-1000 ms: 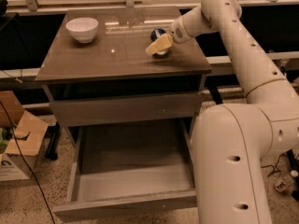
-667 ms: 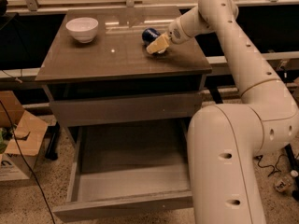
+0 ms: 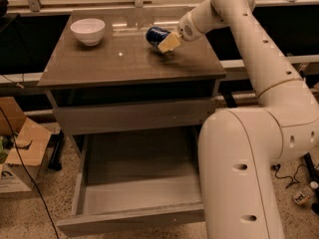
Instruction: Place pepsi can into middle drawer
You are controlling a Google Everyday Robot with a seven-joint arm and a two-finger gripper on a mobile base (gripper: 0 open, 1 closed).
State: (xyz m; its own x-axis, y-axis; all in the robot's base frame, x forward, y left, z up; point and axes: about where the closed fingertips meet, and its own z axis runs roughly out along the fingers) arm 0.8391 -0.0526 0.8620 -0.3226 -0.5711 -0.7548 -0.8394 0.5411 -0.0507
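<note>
The pepsi can (image 3: 155, 34), blue with a silver end, lies tilted on the back right of the grey-brown cabinet top (image 3: 114, 61). My gripper (image 3: 168, 43) has its fingers around the can, reaching in from the right. The middle drawer (image 3: 130, 197) is pulled out wide below, with nothing in its tray. My arm's big white body (image 3: 244, 178) hides the drawer's right end.
A white bowl (image 3: 88, 30) stands at the back left of the cabinet top. A shut flat drawer front (image 3: 134, 116) sits above the open drawer. A cardboard box (image 3: 20, 148) is on the floor to the left. Cables lie on the floor at the right.
My gripper has moved a little left and up along the cabinet top. More of the blue can shows beside it, slightly further left.
</note>
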